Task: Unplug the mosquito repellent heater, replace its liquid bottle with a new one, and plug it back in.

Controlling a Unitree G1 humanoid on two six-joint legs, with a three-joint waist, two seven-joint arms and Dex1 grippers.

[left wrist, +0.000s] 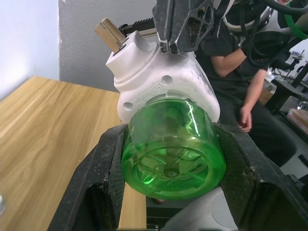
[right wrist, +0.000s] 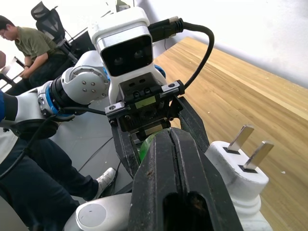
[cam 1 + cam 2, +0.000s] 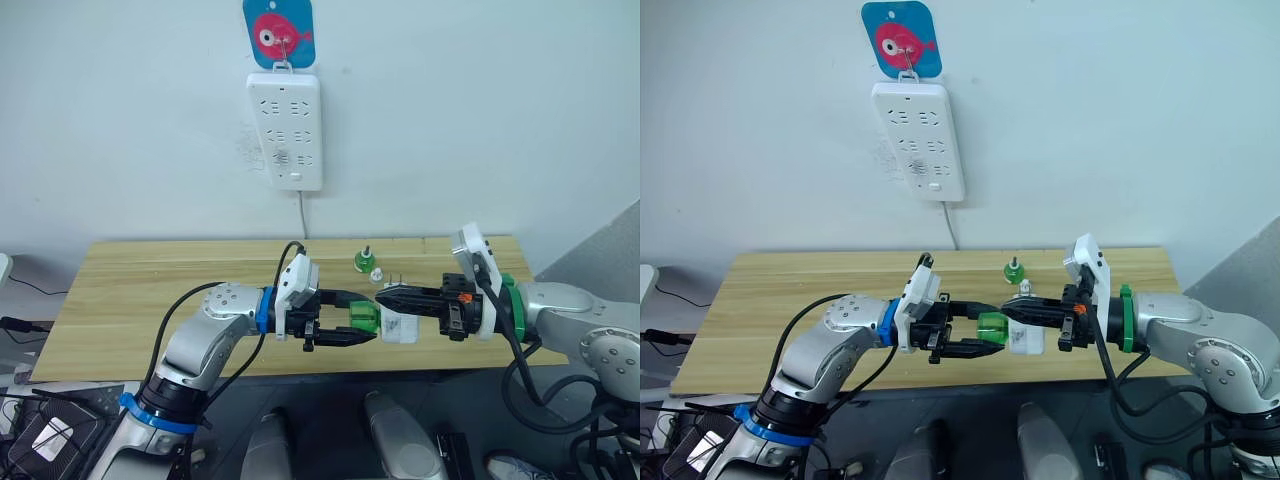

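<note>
Left gripper (image 3: 352, 325) fingers pinch the green liquid bottle (image 3: 364, 317), seated in the mosquito repellent heater (image 3: 400, 328). Right gripper (image 3: 385, 297), at the heater's 12 o'clock, fingers shut and empty above the counter (image 3: 130, 300).

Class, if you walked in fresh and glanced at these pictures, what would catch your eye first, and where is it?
First, the two claws meeting in mid-air over the front edge of the wooden table: the left claw grips a green bottle fitted in the white mosquito repellent heater, and the right claw is shut beside it. Next, the white power strip on the wall, hung below a blue fish hook.
</note>
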